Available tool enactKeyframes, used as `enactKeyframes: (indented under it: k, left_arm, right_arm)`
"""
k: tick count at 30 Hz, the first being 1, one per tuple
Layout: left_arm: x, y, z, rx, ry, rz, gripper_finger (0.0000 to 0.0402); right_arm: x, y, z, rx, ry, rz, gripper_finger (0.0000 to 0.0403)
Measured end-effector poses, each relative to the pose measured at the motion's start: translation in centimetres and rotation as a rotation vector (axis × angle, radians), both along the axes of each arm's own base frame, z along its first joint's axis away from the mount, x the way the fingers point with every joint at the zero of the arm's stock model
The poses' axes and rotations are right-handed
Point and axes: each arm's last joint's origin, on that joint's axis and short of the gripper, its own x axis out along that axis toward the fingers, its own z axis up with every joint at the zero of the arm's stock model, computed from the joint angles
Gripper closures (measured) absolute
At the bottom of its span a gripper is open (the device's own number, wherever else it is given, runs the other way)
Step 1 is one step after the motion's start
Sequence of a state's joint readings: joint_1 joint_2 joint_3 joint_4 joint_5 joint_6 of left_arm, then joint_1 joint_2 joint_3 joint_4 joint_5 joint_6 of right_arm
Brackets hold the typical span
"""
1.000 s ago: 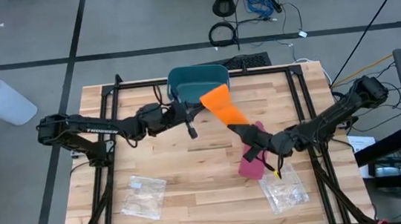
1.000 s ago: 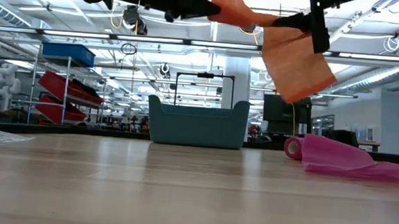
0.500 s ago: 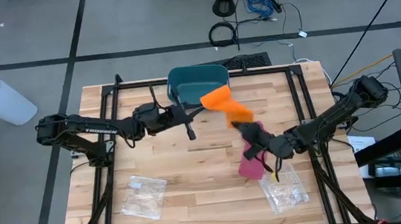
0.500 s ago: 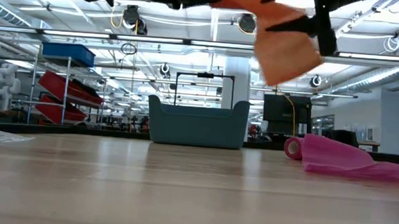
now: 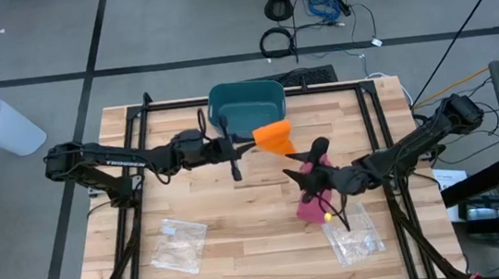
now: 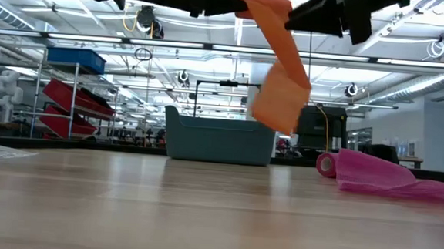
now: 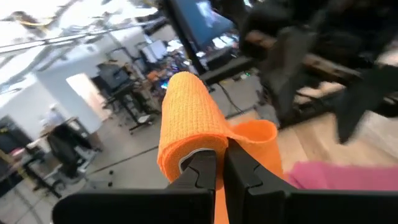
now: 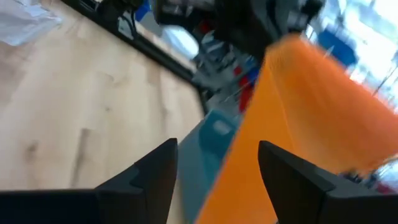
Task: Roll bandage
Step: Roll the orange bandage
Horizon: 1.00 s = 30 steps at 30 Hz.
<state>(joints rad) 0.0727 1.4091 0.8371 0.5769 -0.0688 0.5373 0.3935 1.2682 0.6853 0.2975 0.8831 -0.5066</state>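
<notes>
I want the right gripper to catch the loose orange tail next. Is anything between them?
Nothing visible. The right gripper is open beside the orange bandage, whose tail hangs free from the shut left gripper, above the table.

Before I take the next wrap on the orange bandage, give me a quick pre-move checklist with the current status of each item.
1. Left gripper shut on the orange roll: ok.
2. Right gripper open: ok.
3. Right gripper holding the loose tail: not ok; the tail hangs free.
4. Tail clear of the table: ok, it hangs above the wood.
5. Pink bandage out of the way: ok in the low view, lying on the table under the right arm.
6. Roll wound evenly: cannot tell.
</notes>
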Motion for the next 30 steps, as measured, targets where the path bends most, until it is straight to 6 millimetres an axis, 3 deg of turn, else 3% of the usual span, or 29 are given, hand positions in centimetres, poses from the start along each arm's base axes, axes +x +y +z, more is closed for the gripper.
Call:
enactKeyframes:
  k: [7, 16, 21, 25, 30]
  left_arm:
    - [-0.1, -0.1, -0.8, -0.094, 0.078, -0.014, 0.0397]
    - [-0.1, -0.7, -1.1, -0.149, 0.111, -0.103, 0.0397]
    - [-0.1, -1.2, -0.9, -0.207, 0.095, -0.117, 0.0397]
    - [-0.3, -1.3, -0.4, -0.281, 0.065, -0.118, 0.0397]
    - [-0.5, -1.4, 0.0, -0.367, 0.057, -0.168, 0.0397]
  right_arm:
    - [-0.6, -0.2, -1.8, 0.240, 0.033, -0.050, 0.0193]
    - [-1.3, -0.8, -3.1, 0.358, 0.099, -0.107, 0.0193]
    - [-2.3, -2.6, -6.0, 0.379, 0.108, -0.198, 0.0193]
    - [-2.8, -3.5, -7.7, 0.527, -0.092, -0.107, 0.0193]
    - [-4.0, -4.6, -7.5, 0.663, -0.418, 0.141, 0.0193]
